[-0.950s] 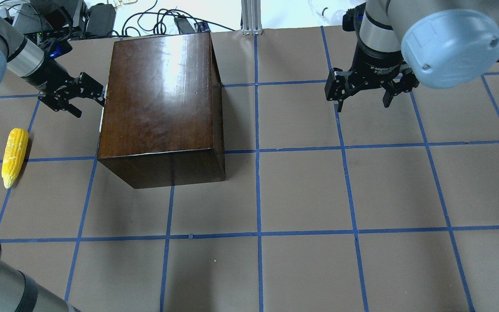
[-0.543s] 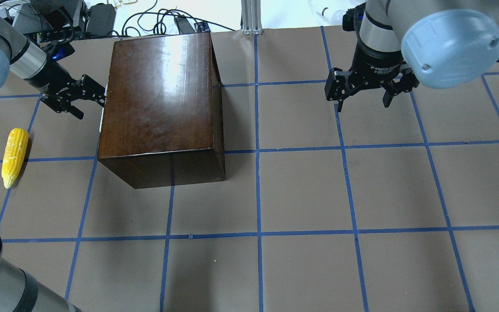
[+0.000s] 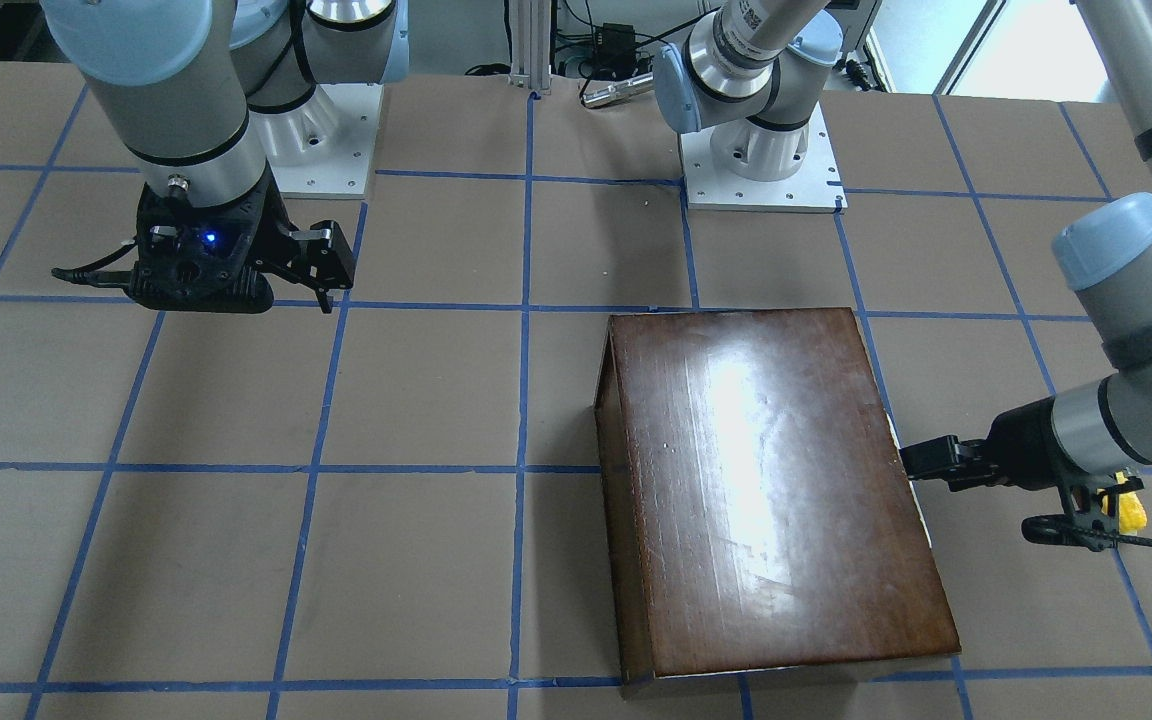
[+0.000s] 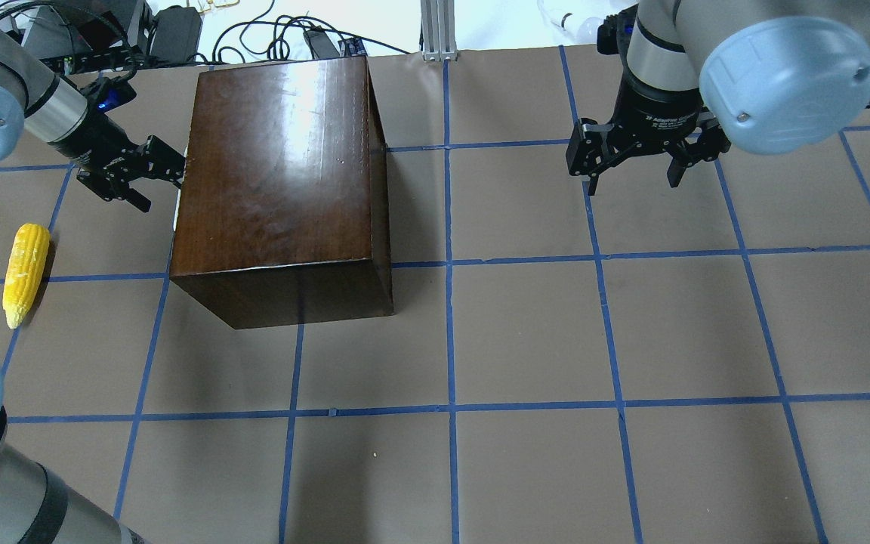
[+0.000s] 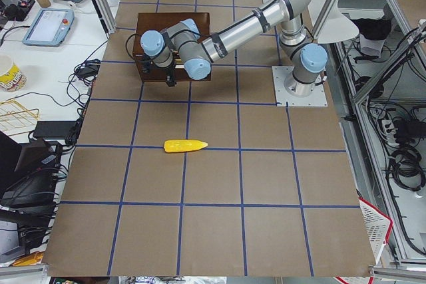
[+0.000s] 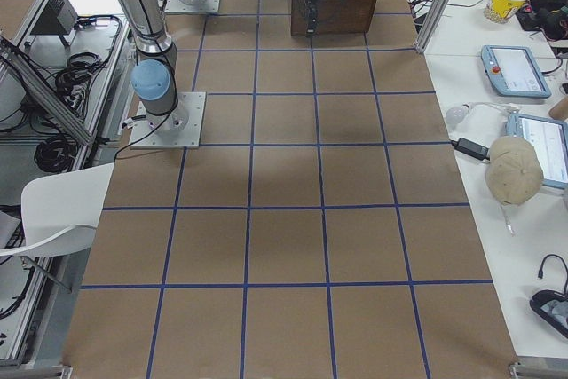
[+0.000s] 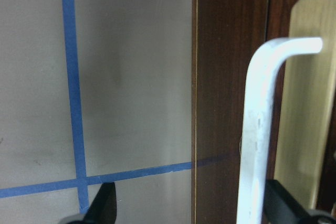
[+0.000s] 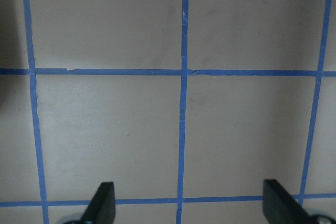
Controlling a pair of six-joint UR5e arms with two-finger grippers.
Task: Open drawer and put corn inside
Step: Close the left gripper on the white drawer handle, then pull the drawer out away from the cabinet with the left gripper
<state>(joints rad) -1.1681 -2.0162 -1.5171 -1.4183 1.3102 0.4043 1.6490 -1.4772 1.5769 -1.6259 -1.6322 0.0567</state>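
Observation:
The glossy dark-brown box point(image 4: 284, 174) stands on the table at the back left. Its drawer is shut. The left wrist view shows the drawer's dark front panel point(image 7: 228, 77) with a white handle point(image 7: 258, 129) on a brass plate. My left gripper point(image 4: 161, 187) is open at that left face of the box. The handle stands between its fingertips point(image 7: 104, 206), close to the right-hand one, with no grip on it. The yellow corn point(image 4: 25, 273) lies on the table to the left of the box, apart from the gripper. My right gripper point(image 4: 635, 170) is open and empty above the table at the back right.
The brown table top point(image 4: 526, 340) carries a grid of blue tape. Cables and power supplies point(image 4: 178, 30) lie beyond the far edge behind the box. The arm bases point(image 3: 761, 170) are bolted at the robot's side.
My left gripper has shifted slightly lower at the box's left face. The right arm, the box and the corn have not moved.

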